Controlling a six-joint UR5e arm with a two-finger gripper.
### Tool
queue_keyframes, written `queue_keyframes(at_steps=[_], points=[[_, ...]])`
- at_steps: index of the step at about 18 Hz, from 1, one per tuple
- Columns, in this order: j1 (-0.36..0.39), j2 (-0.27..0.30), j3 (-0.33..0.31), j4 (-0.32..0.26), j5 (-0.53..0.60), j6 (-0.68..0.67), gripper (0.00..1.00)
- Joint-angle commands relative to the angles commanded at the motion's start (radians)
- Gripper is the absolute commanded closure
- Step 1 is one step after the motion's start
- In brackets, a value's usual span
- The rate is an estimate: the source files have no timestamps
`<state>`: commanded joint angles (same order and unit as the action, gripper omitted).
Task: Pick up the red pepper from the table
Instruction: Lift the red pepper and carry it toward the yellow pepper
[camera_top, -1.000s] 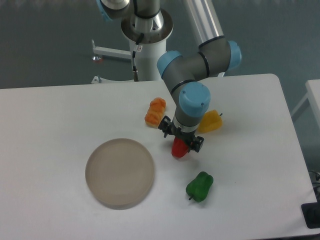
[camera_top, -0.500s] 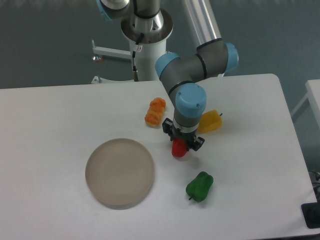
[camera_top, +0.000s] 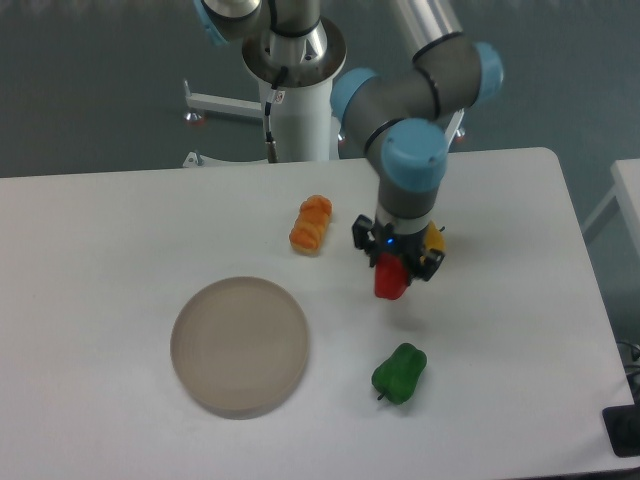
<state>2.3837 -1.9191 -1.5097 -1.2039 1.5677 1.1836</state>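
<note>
Right now the gripper (camera_top: 397, 262) has its two fingers closed tight on the red pepper (camera_top: 389, 279). The pepper hangs from the fingers, and it looks lifted a little off the table (camera_top: 100, 250), though I cannot be sure it is clear of it. It sits toward the right side of the table, with the yellow pepper (camera_top: 433, 240) just behind the gripper and mostly hidden by it.

What could go wrong? The pepper is shiny and smooth, so it might slip out and drop if the squeeze is only on its top part. I think the fingers hold it high up, near the stem end, and most of it pokes out below.

If it falls, it could roll to the green pepper (camera_top: 400, 372), which lies nearer to us on the table. The yellow pepper is very close too, so a sideways move could bump it. The orange-brown bread roll and the round plate (camera_top: 239, 346) are off to the left, well apart.

I see no words, labels or brand names that can be read.
</note>
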Motion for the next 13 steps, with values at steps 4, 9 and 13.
queue_keyframes(at_steps=[4,9,13], points=[[0.026,-0.014,0.078,-0.088,0.0,0.114,0.84],[0.026,-0.043,0.154,-0.174,-0.003,0.339,0.82],[0.022,-0.052,0.164,-0.183,-0.02,0.407,0.82]])
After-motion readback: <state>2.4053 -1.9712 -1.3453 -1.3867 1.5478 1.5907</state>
